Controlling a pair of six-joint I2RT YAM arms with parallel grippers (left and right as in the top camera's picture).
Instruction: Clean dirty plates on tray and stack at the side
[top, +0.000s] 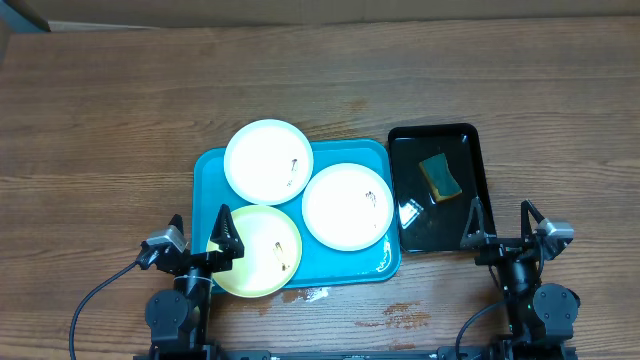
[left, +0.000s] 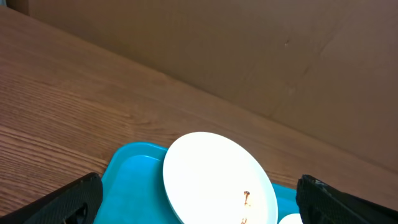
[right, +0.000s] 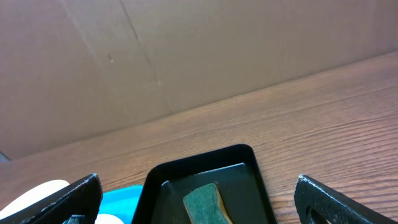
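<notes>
The turquoise tray (top: 212, 172) lies mid-table and holds three plates. A white plate (top: 268, 161) with dark smudges sits at its far left, overhanging the rim; it also shows in the left wrist view (left: 211, 177). A second white plate (top: 346, 206) with smudges sits at the right. A pale yellow plate (top: 256, 251) sits at the near left, over the front rim. My left gripper (top: 198, 236) is open and empty at the tray's near-left corner. My right gripper (top: 507, 228) is open and empty near the black tray's front edge.
A glossy black tray (top: 437, 187) stands right of the turquoise tray and holds a green-and-yellow sponge (top: 440, 176), also in the right wrist view (right: 208, 203). Wet spots (top: 405, 316) lie on the wood near the front. A cardboard wall (right: 186, 50) backs the table.
</notes>
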